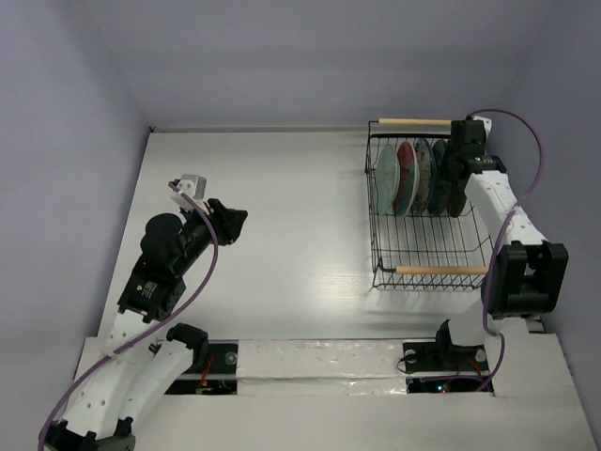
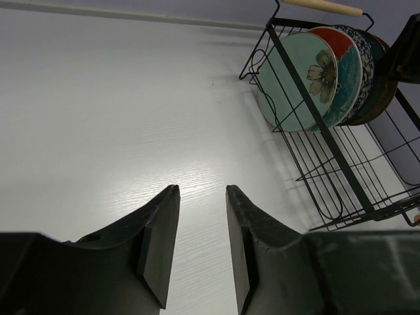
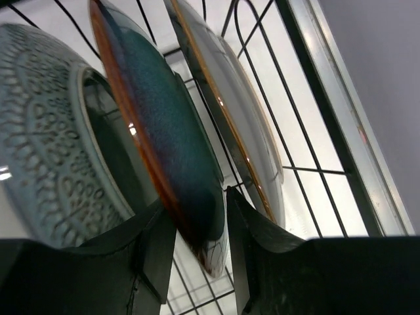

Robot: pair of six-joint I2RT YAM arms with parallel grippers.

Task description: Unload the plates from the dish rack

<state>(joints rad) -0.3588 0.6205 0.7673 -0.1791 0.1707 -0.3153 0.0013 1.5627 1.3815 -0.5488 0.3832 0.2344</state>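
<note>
Plates (image 1: 413,177) stood upright at the dish rack's (image 1: 376,216) far end. Right gripper (image 3: 200,220) jaws straddled the dark teal plate (image 3: 167,144), crowded by the patterned plate (image 3: 46,144); clamping undetermined. Left gripper (image 2: 202,193) jaws stood parted, empty, above the surface (image 2: 98,131).

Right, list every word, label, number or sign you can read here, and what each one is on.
No readable text in any view.
On the flowered plate: a painted flower only, no words.
On the blue-patterned plate: ornament, no letters.
On the dark teal plate, between the right fingers: nothing.
On the dish rack: no label visible.
</note>
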